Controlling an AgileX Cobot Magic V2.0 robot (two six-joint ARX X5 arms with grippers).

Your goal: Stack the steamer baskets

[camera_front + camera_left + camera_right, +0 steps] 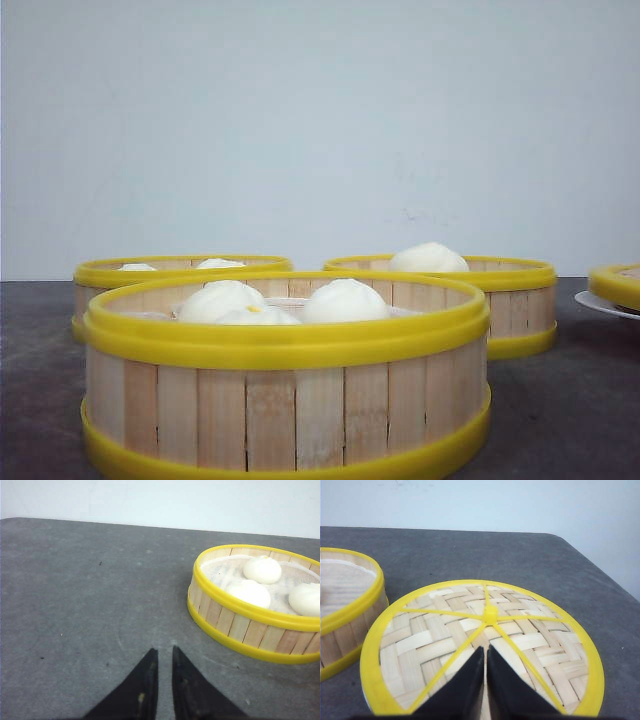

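I see 3 steamer baskets on the grey table [560, 420]: the nearest basket [285, 400] holds 3 buns [345, 300], with 2 more baskets behind it [180, 272] [500, 290]. Both the left gripper [162, 655] and the right gripper [485, 652] are nearly closed and empty. The right one hovers over a woven lid [485, 640]; I fear crushing buns if a basket lands crooked.

Three upright steamer baskets are seen: the nearest basket [287, 385] at lower centre, the left basket [100, 283] and right basket [515, 305] behind.
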